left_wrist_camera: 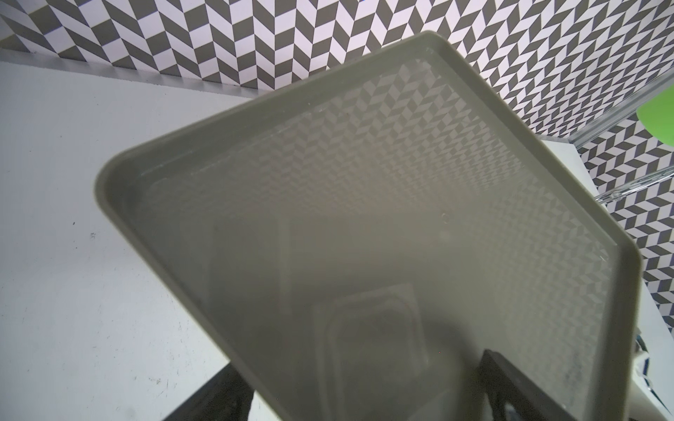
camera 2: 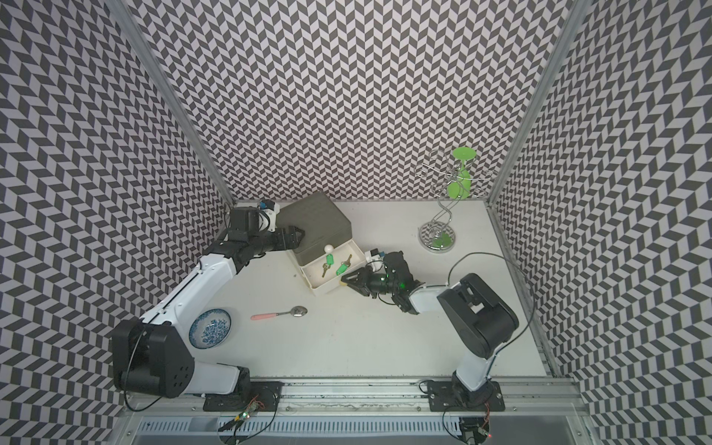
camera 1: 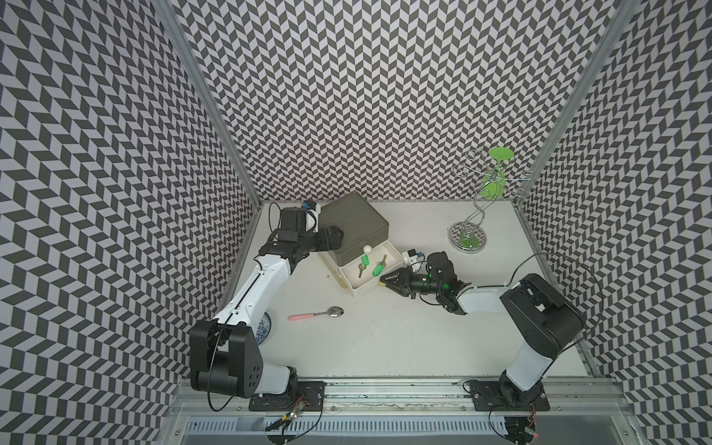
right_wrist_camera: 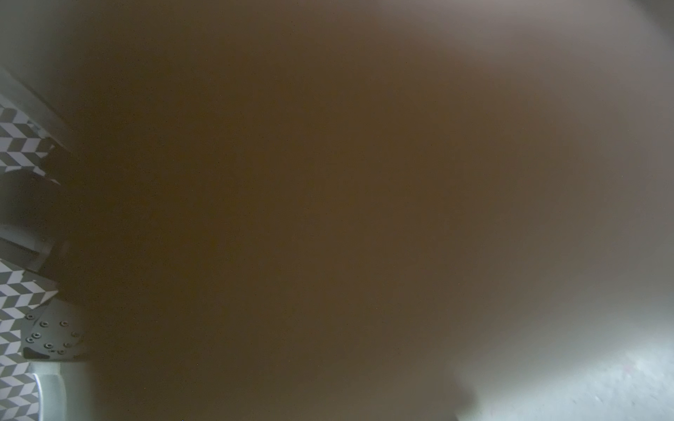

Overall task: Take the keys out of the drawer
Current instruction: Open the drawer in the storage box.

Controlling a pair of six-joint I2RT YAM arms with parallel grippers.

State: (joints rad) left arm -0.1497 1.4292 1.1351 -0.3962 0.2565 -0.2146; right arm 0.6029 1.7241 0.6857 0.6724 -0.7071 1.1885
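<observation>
In both top views the drawer (camera 1: 362, 288) stands pulled out of the grey cabinet (camera 1: 354, 219). The keys (camera 1: 363, 265), two with green tags, lie on the drawer's floor. The right gripper (camera 1: 383, 282) sits low just outside the drawer's front wall, its fingertips nearly together around a yellowish speck. That is the drawer's knob, not a held tag. The left gripper (camera 1: 336, 237) rests against the cabinet behind the drawer.

In the left wrist view its fingers (left_wrist_camera: 510, 379) stand wide apart at the cabinet's edge, with no hold that we can make out.

The right wrist view is a brown blur.

We judge the risk lies in the right arm's reach: with the knob between its fingers, it could shove the drawer.
</observation>
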